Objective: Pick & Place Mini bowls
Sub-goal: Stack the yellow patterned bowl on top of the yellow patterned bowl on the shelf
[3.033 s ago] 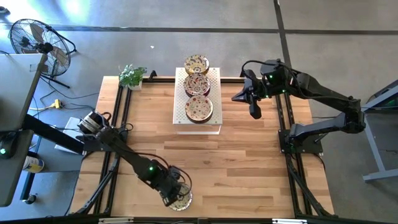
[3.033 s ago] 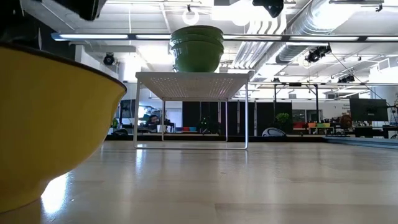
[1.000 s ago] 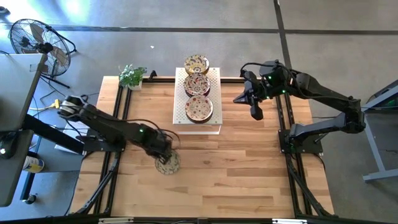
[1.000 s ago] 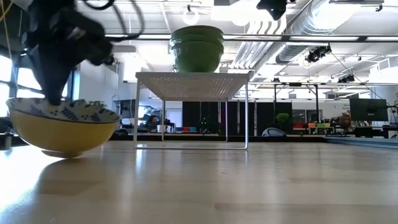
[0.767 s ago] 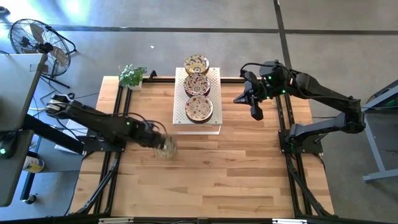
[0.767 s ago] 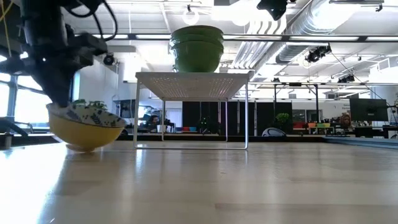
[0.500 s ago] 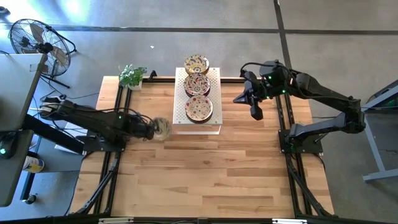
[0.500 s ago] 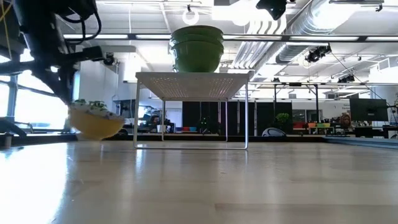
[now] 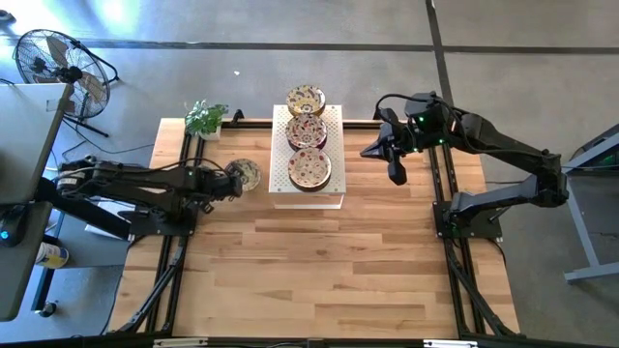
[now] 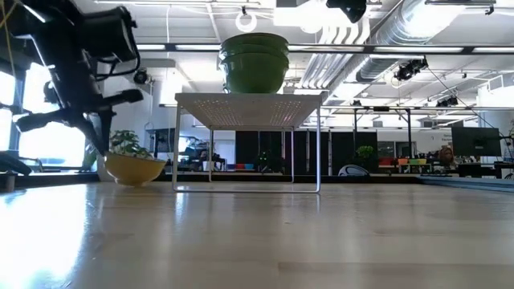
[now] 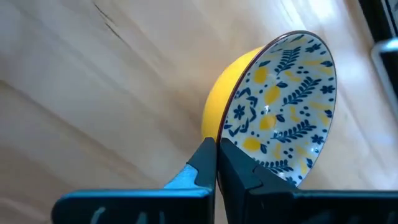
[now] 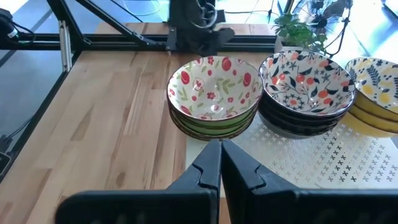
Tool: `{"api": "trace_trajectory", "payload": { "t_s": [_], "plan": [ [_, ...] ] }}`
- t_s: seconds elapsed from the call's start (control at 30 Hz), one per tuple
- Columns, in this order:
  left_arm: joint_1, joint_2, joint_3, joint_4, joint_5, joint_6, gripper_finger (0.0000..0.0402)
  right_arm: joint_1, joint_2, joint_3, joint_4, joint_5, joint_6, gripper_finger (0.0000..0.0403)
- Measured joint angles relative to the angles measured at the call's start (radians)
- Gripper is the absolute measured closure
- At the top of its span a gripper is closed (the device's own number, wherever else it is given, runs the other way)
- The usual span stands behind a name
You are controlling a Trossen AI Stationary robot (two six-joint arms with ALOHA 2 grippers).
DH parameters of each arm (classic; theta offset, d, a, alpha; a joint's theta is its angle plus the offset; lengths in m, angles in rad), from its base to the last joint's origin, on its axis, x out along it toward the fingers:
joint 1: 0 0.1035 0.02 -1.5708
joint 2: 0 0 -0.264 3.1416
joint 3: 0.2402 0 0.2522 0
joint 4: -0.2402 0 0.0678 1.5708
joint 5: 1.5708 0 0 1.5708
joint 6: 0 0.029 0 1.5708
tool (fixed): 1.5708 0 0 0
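Note:
A mini bowl (image 9: pixel 245 174), yellow outside with blue and yellow leaves inside (image 11: pixel 283 115), sits low over the wood just left of the white perforated rack (image 9: pixel 332 126). My left gripper (image 9: pixel 230 180) is shut on it. Three stacks of mini bowls stand on the rack: a red-and-green floral stack (image 12: pixel 214 93), a dark stack with red flowers (image 12: pixel 308 81) and a yellow stack (image 12: pixel 379 81). My right gripper (image 9: pixel 397 175) hangs shut in the air to the right of the rack, touching nothing. My left gripper pinches the bowl's rim (image 11: pixel 222 130) on the side toward the table's left, one finger (image 11: pixel 241 169) inside the bowl and the other outside. The fingers slant down from the table's left. The bowl (image 10: pixel 134 168) sits upright at table height; I cannot tell whether its foot touches the wood.
A potted plant (image 9: pixel 205 118) stands at the table's far left corner. Black frame rails (image 9: pixel 184 193) run along the left and right sides. A fan (image 9: pixel 58 63) stands off the table. Bare wood (image 9: pixel 329 271) stretches across the near half.
My left gripper has carried the yellow bowl from the near left part of the table toward the far edge, up beside the rack's left side, rolling its wrist on the way. The bowl was tipped during the move and now stands level. The gripper was partly open before and is now shut on it.

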Motion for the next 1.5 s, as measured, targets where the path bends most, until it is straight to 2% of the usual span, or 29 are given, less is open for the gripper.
{"api": "trace_trajectory", "payload": {
  "t_s": [0.2,0.33,0.53,0.67,0.83,0.93,1.13,1.27,1.37,1.5],
  "plan": [
    [0.118,0.000,-0.044,0.116,0.011,0.010,0.0401,0.000,0.000,0.000,0.000,0.000,0.000,0.0403],
    [0.159,0.000,-0.050,0.134,0.041,0.045,0.0391,0.000,0.000,0.000,0.000,0.000,0.008,0.0403],
    [0.183,-0.014,-0.033,0.102,0.134,0.239,0.0316,0.000,0.000,0.000,-0.001,0.000,0.012,0.0403],
    [0.183,-0.018,0.016,0.038,0.149,0.392,0.0263,0.000,0.000,0.000,-0.001,0.000,0.009,0.0403],
    [0.198,-0.021,0.108,-0.070,0.191,0.652,0.0241,0.000,0.000,0.000,0.000,0.000,-0.008,0.0403],
    [0.256,-0.019,0.155,-0.065,0.316,0.896,0.0244,0.000,0.000,0.000,0.012,0.002,-0.009,0.0403],
    [0.493,0.035,0.220,-0.022,0.557,1.357,0.0281,0.000,0.000,0.000,0.069,0.003,0.060,0.0403],
    [0.677,0.093,0.281,0.004,0.659,1.669,0.0325,0.000,0.002,0.000,0.114,0.013,0.104,0.0403],
    [0.794,0.159,0.346,-0.013,0.721,1.885,0.0362,0.000,0.002,0.000,0.149,0.062,0.129,0.0403],
    [0.887,0.282,0.450,-0.098,0.710,2.072,0.0388,0.000,0.002,0.000,0.179,0.146,0.173,0.0403]
  ]
}}
